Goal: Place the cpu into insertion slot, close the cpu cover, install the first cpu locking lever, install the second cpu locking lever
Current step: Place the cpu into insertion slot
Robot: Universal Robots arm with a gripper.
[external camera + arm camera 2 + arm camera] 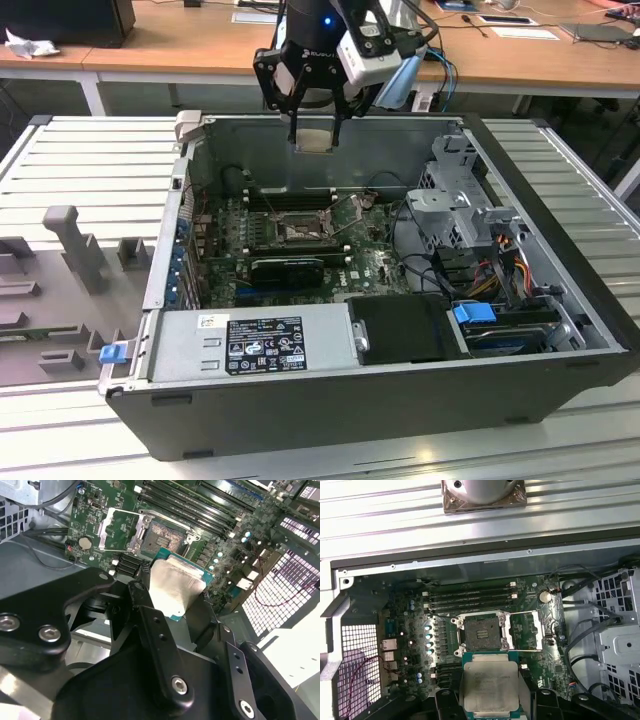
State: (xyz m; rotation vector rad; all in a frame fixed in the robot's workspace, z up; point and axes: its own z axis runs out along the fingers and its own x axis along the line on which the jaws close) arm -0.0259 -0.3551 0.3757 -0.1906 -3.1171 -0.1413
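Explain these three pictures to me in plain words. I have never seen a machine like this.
This is a robot arm with a gripper at its end. The exterior view comes from a camera standing off the arm. The two wrist views come from cameras riding on the arm, looking past the fingers. Below the arm, an open computer case lies on a ribbed metal table, with a green motherboard inside. The gripper is shut on the cpu, a flat silvery chip, and holds it above the board. On the board, the square slot for the chip sits bare, and its metal cover is swung open beside it. So the chip is not yet in.
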